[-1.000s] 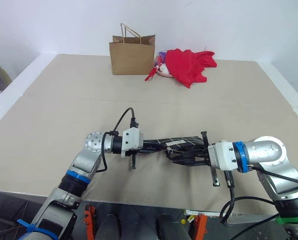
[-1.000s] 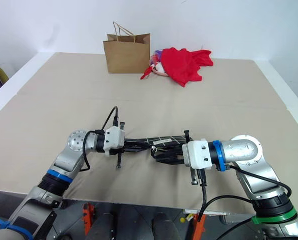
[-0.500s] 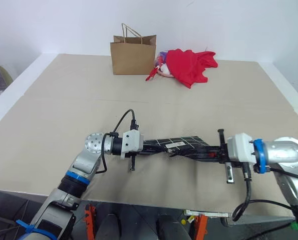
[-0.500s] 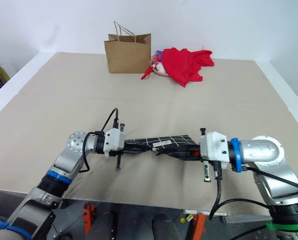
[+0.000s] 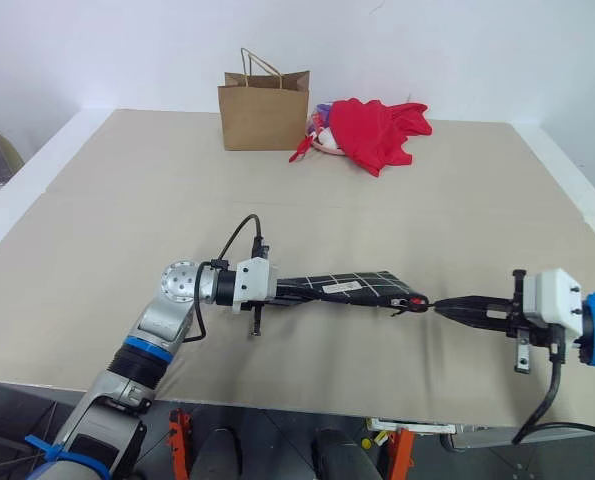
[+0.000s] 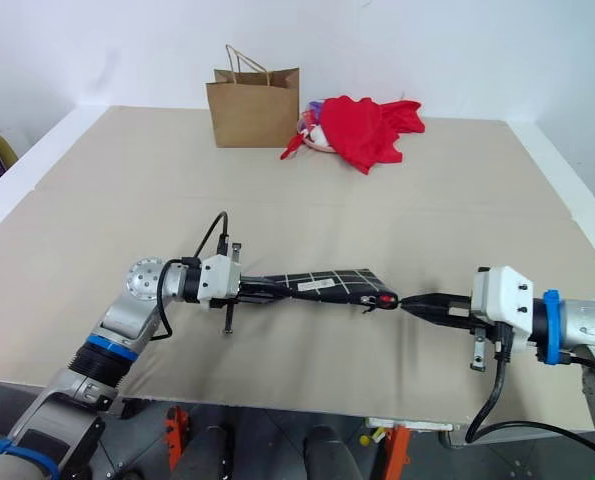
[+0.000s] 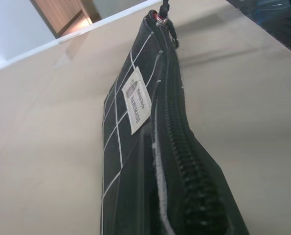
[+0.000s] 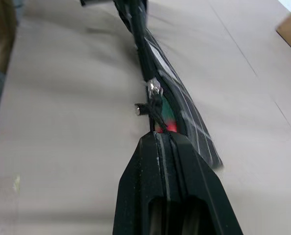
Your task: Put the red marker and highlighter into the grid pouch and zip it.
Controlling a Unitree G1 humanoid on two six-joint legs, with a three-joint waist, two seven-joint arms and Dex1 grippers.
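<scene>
From the head cameras, the grid pouch (image 5: 342,287) is held level just above the table (image 5: 117,210), stretched between the two arms: the left end effector (image 5: 277,291) is clamped on one end of it so the fabric cannot follow the pull, while the right end effector (image 5: 439,307), fingers pressed together, pinches the zipper pull (image 6: 390,300) at the far end, which looks like the closing stroke near its finish. A spot of red at that end suggests the red marker (image 6: 385,297) sits inside. At the back of the table, side by side, stand a brown paper bag (image 5: 264,103) and a red cloth (image 5: 379,129), not involved. The left wrist view looks along the pouch's edge: the zipper teeth (image 7: 184,161) appear meshed down its length, with the white label (image 7: 138,99) on the gridded side, so anchoring this end keeps the track straight. The right wrist view shows the closed black fingers (image 8: 169,181) on the pull cord, and just past them a glimpse of red and green in the last gap, probably the marker cap and the highlighter (image 8: 168,115) tucked inside.
</scene>
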